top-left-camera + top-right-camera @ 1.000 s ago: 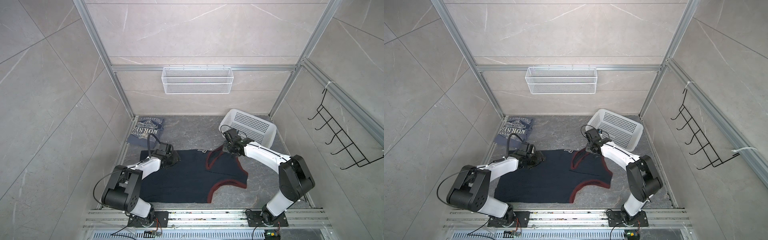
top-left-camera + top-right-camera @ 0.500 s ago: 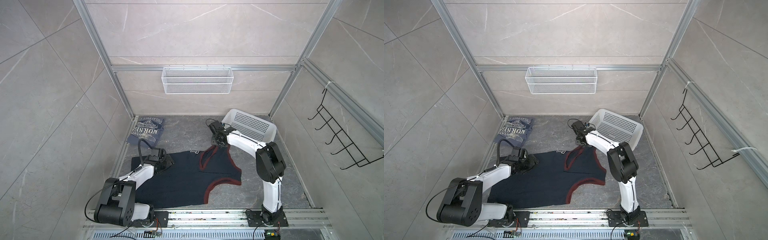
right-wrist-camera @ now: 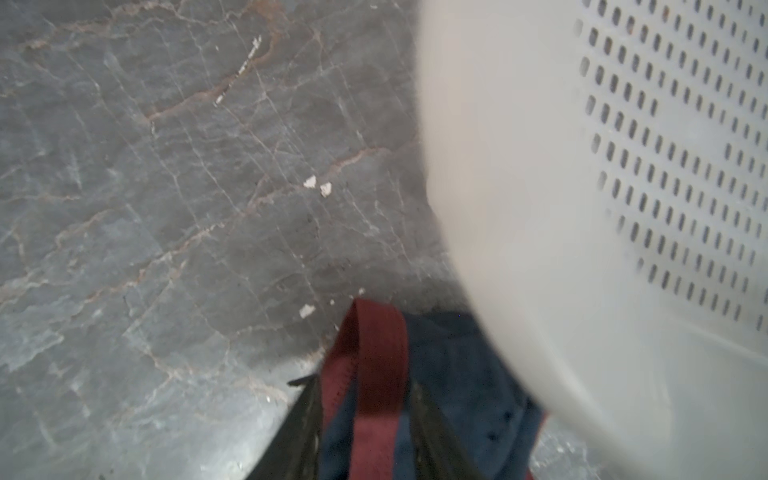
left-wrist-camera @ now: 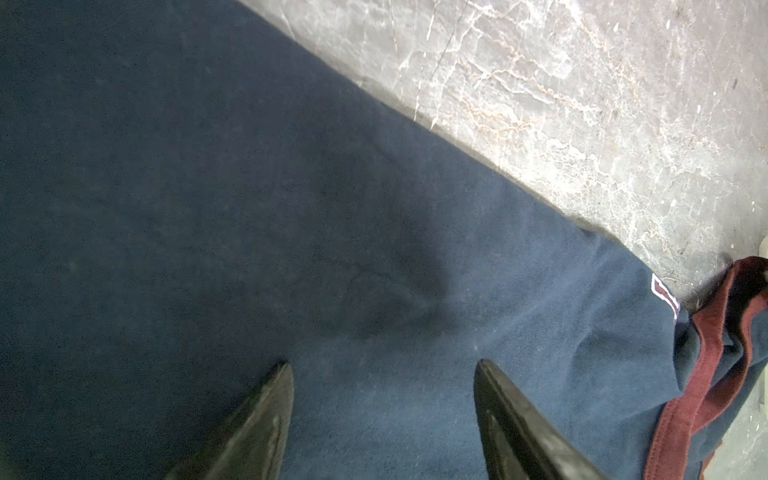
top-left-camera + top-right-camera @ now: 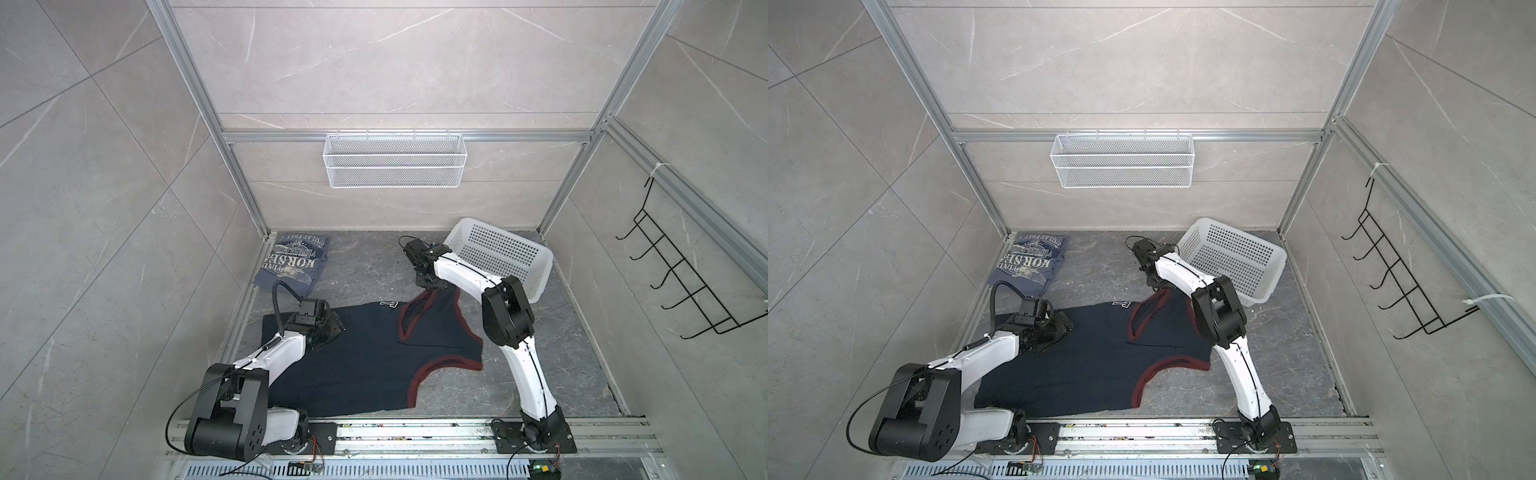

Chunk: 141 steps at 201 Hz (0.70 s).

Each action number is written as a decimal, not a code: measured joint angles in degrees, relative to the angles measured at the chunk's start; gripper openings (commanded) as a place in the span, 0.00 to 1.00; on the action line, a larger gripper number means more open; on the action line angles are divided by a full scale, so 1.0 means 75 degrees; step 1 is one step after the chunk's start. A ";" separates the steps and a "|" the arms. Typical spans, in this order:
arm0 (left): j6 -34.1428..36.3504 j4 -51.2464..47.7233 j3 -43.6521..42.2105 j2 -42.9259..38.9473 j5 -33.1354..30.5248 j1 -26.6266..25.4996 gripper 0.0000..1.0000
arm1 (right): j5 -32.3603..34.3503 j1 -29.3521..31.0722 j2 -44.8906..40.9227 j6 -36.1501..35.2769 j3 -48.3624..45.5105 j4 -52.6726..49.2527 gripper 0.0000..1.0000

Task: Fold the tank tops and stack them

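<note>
From here I count two tank tops: one slate-blue tank top (image 5: 293, 262) with white lettering and one navy tank top (image 5: 365, 361) with maroon trim. Baskets come to two as well — one white perforated plastic basket (image 5: 494, 249), one wire mesh basket (image 5: 394, 166). One black hook rack (image 5: 681, 266), and two robot arms — left arm (image 5: 278, 353), right arm (image 5: 461, 274).

What is covered, cropped or blurred

The left arm (image 5: 274, 353) covers a near corner of the navy tank top (image 5: 365, 357), whose white print (image 5: 388, 304) is mostly folded under. In the right wrist view the basket (image 3: 623, 208) is blurred and, like the 2 jaws, cut by the edge.
</note>
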 measured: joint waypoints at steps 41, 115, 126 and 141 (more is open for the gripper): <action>-0.0003 0.0006 -0.0044 -0.0052 -0.0017 0.0006 0.73 | 0.0329 0.0000 0.0632 -0.0067 0.0801 -0.0527 0.28; -0.0020 0.0003 -0.0070 -0.0090 -0.0038 0.0015 0.73 | 0.0603 0.0006 0.1005 -0.0114 0.1125 -0.0915 0.37; -0.0038 -0.0006 -0.0096 -0.0137 -0.0055 0.0015 0.73 | 0.0612 0.0006 0.1026 -0.0114 0.1169 -0.0924 0.35; -0.0117 -0.0099 -0.0192 -0.0306 -0.0198 0.0026 0.73 | 0.0574 0.0006 0.1026 -0.0117 0.1166 -0.0909 0.32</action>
